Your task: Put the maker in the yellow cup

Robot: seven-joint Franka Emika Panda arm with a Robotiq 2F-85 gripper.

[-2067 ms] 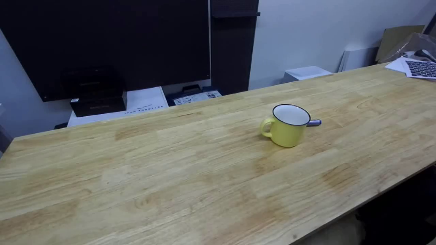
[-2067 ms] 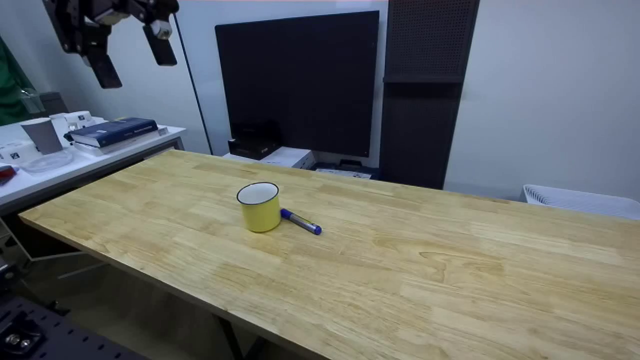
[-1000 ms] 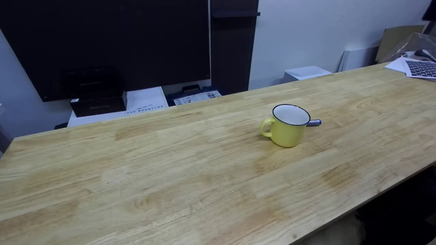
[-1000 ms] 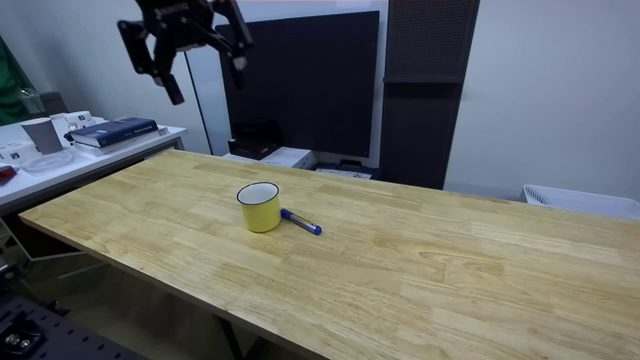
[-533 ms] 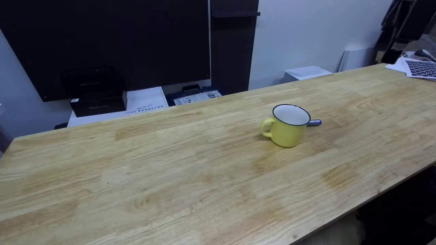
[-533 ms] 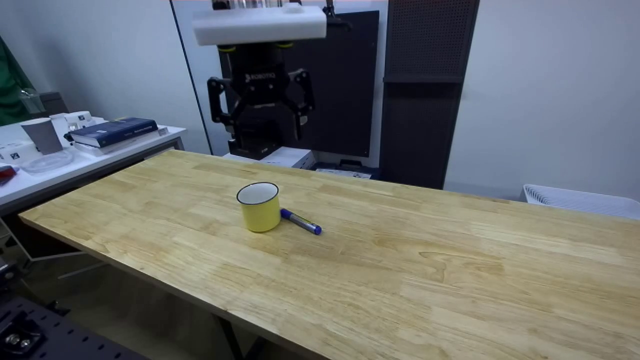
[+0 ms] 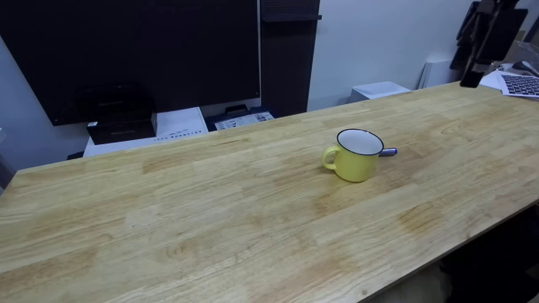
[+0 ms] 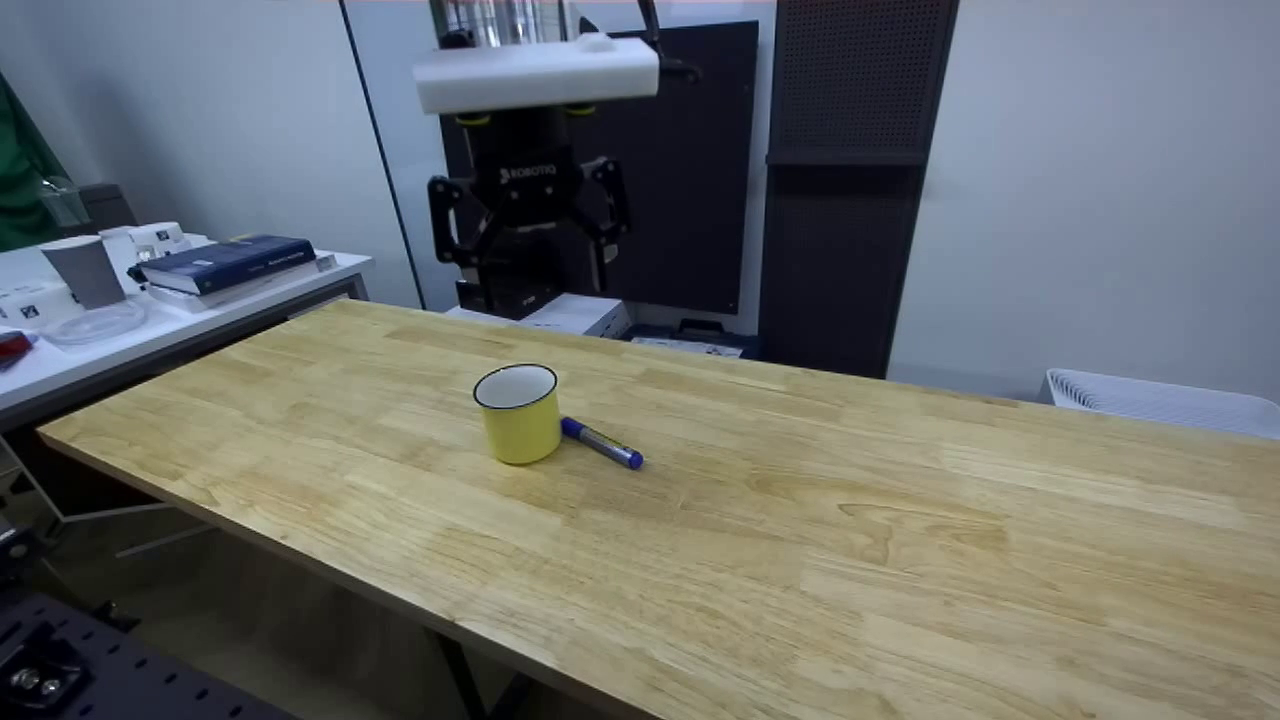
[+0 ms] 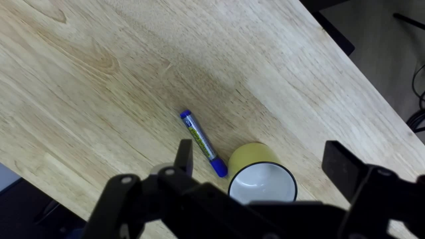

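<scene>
The yellow cup point(image 7: 355, 167) stands upright on the wooden table, with a dark rim and white inside; it also shows in an exterior view point(image 8: 525, 430) and the wrist view point(image 9: 250, 154). Its handle shows only in an exterior view. The blue marker point(image 8: 602, 444) lies on the table beside the cup, its cap end close to the cup's base; whether they touch I cannot tell. The marker shows whole in the wrist view point(image 9: 202, 141) and is partly hidden behind the cup in an exterior view point(image 7: 388, 152). My gripper point(image 8: 543, 278) is open, empty, pointing down, well above the table.
The wooden table point(image 8: 900, 560) has its edge at the upper right of the wrist view. A white side table with books point(image 8: 225, 265) and a grey paper cup point(image 8: 85, 272) stands beside it. A keyboard point(image 7: 521, 85) lies at the table's far end.
My gripper has come in from the upper left in an exterior view, moving right and down and swinging from tilted to nearly vertical. The cup and marker have not moved.
</scene>
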